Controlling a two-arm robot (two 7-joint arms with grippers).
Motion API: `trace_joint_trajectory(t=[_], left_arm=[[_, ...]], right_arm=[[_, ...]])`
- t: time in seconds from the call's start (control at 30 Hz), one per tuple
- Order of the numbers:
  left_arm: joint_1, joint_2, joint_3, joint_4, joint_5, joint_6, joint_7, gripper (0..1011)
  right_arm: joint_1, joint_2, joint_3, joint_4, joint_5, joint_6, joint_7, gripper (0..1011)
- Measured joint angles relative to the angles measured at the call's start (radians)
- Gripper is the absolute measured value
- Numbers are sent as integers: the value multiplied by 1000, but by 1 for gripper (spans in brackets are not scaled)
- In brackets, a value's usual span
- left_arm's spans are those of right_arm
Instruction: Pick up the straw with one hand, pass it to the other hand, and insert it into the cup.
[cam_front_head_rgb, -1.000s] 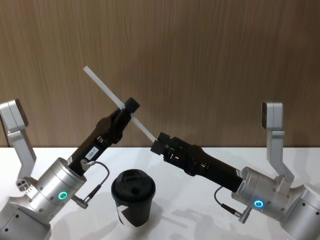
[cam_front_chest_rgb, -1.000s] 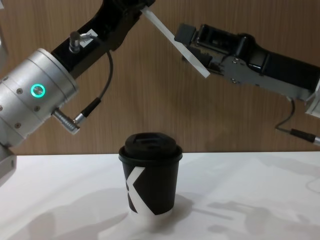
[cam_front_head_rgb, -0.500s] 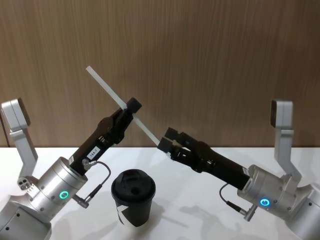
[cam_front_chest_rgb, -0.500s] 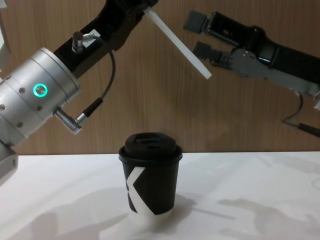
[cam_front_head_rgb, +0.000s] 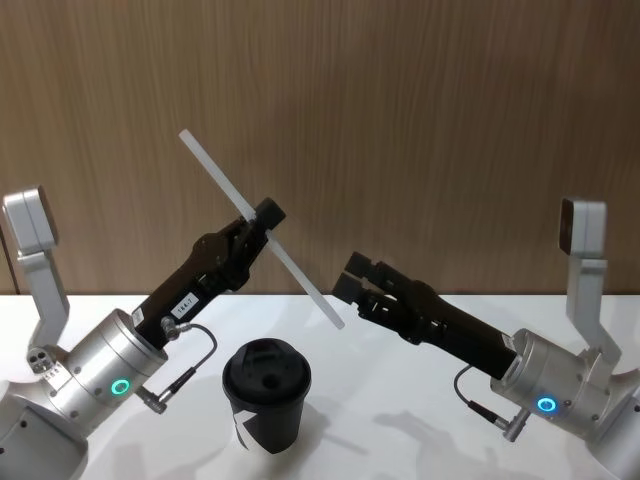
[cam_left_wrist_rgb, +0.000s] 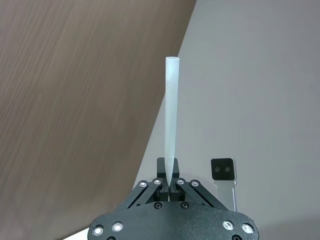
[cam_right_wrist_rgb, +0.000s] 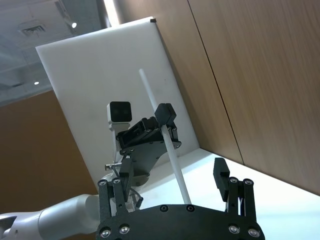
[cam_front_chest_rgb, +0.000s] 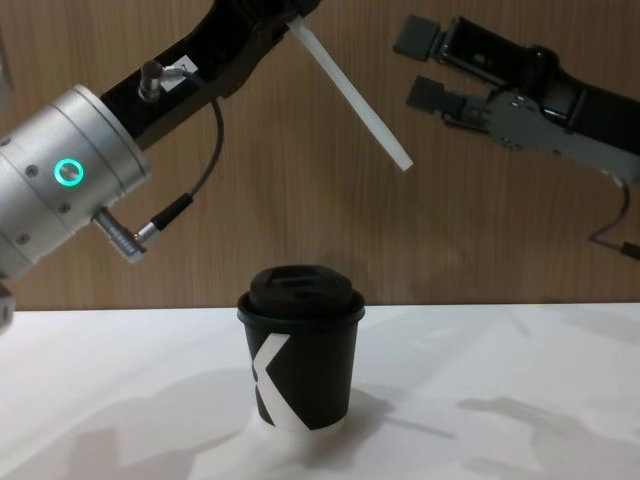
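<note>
Long thin white straw (cam_front_head_rgb: 300, 275), pinched mid-length in the jaws of the black 184-7-labelled left gripper (cam_front_head_rgb: 262, 218), slants beyond them above the small black lidded paper cup (cam_front_head_rgb: 266, 395); the black right gripper (cam_front_head_rgb: 350, 278) stands spread, clear of it; likely best: tilt upright, centre tip over lid.

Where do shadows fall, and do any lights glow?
Chest view: soft grey arm shadows on the white table either side of the cup. Head view: a green ring glows behind the left hand holding the straw, a blue ring behind the open right hand.
</note>
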Motion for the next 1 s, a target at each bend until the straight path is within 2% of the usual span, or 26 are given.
trace_joint_trajectory(t=[0.23, 0.47, 1.0], left_arm=[[-7, 37, 12, -30, 36, 1, 18, 10], [-10, 91, 17, -78, 71, 10, 44, 10], [-2, 175, 24, -146, 111, 42, 80, 10]], right_arm=[[-1, 6, 2, -2, 3, -2, 2, 1001], [-2, 9, 3, -3, 4, -2, 3, 1001], [-3, 12, 4, -4, 6, -4, 4, 1001]])
